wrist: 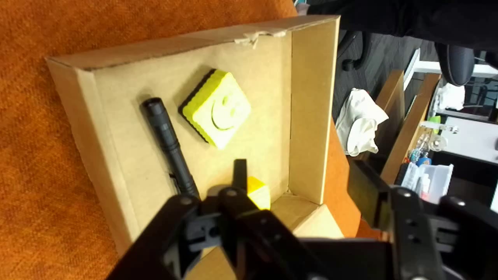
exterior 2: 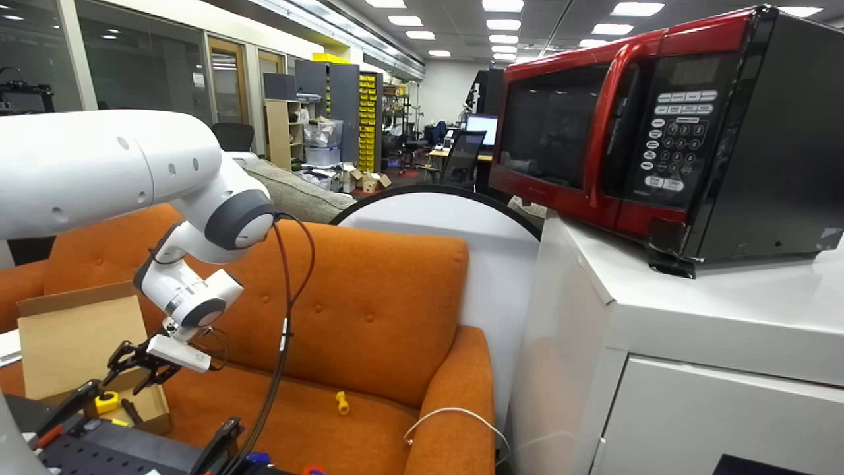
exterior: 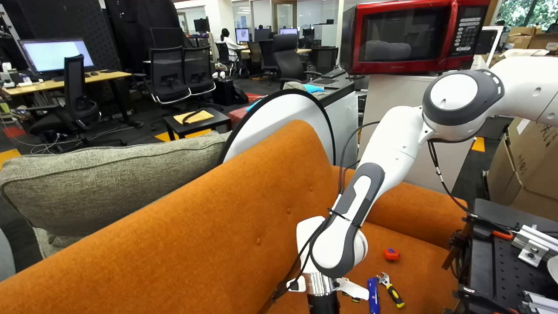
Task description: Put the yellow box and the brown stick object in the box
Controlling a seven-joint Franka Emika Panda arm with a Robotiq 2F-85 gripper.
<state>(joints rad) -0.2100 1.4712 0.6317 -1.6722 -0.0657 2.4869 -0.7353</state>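
yellow box [wrist: 260,194] and dark stick [wrist: 167,144] lie in the cardboard box [wrist: 311,97]

the gripper [wrist: 299,175] is spread wide with nothing visibly held between its fingers [wrist: 240,173]. in the wrist view the yellow box lies inside the cardboard box, partly hidden behind one finger; i cannot tell whether the two touch. the dark stick rests to its left, on the same cardboard floor; it looks black rather than brown, yet it is probably the stick meant. both seem placed already, so what remains is likely only to withdraw.

should either need another grip: the yellow box looks stiff and fairly light, best held across two opposite sides. the dark stick looks hard and smooth, perhaps heavier than its thinness suggests, and may roll; pinch it across the middle, square to its length. neither seems fragile. the smiling yellow pad [wrist: 220,111] farther off looks light and somewhat soft, easily nudged.

the cardboard walls look thin and would probably bend or slide along if caught; the far rim in the wrist view is torn. in an exterior view the raised lid [exterior 2: 86,336] stands behind the gripper, and a black clamp [exterior 2: 74,402] at the dark bench [exterior 2: 125,454] juts up close by on the near side. the freest way, i judge, is straight up past those edges, then right over the orange sofa [exterior 2: 395,284], where a yellow peg [exterior 2: 342,403] lies well apart.
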